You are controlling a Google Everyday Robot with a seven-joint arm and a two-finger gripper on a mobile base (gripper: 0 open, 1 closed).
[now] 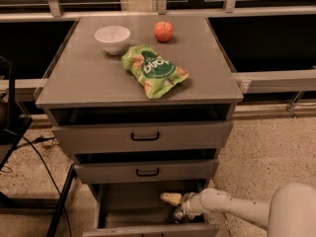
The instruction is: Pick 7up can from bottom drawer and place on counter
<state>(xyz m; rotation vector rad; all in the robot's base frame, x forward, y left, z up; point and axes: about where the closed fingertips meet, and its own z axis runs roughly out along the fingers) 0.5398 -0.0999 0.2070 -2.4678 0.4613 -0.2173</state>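
Bottom drawer (126,210) pulled open, nearest to camera. Claw (175,207) low inside it at right side, arm entering from right. Small shiny thing just under claw, probably 7up can (178,216). Whether claw is wide or closed on it, cannot tell. Can not yet out of drawer. Left to do: secure grasp, lift, carry up, set on tabletop (89,80). Tabletop carries green snack bag (153,69), farther back white bowl (112,36) and red fruit (163,31).
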